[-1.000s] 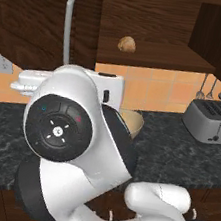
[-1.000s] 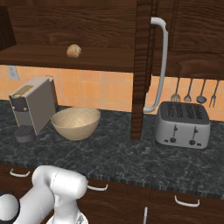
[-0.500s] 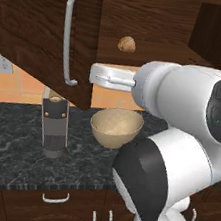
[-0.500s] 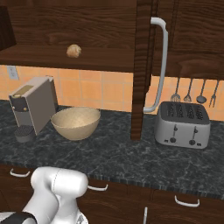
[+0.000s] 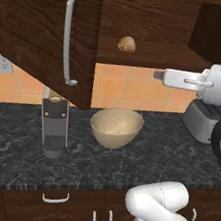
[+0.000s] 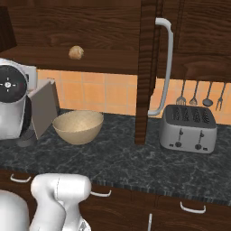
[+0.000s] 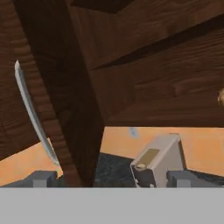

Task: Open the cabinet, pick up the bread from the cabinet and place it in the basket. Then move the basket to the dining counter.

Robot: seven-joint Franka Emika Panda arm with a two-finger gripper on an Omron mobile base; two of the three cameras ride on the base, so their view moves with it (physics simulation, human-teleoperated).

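Swinging aside since a moment ago, the arm uncovers the basket (image 5: 116, 127) on the black counter (image 5: 19, 154). Bread (image 5: 126, 44) sits inside the open cabinet (image 5: 45, 26). Gripper (image 7: 111, 179) fingers stand apart.

Black speckled counter (image 5: 20, 149) along an orange tiled wall (image 6: 99, 92). Silver four-slot toaster (image 6: 187, 127) toward the right, near the wall. Hanging utensils (image 6: 200, 97) on the tiles just above it. Grey coffee machine (image 5: 54, 124) upright on the left part of the counter. White wall socket (image 5: 5, 64) at far left. Brown lower drawers with short curved handles (image 5: 55, 198) beneath.
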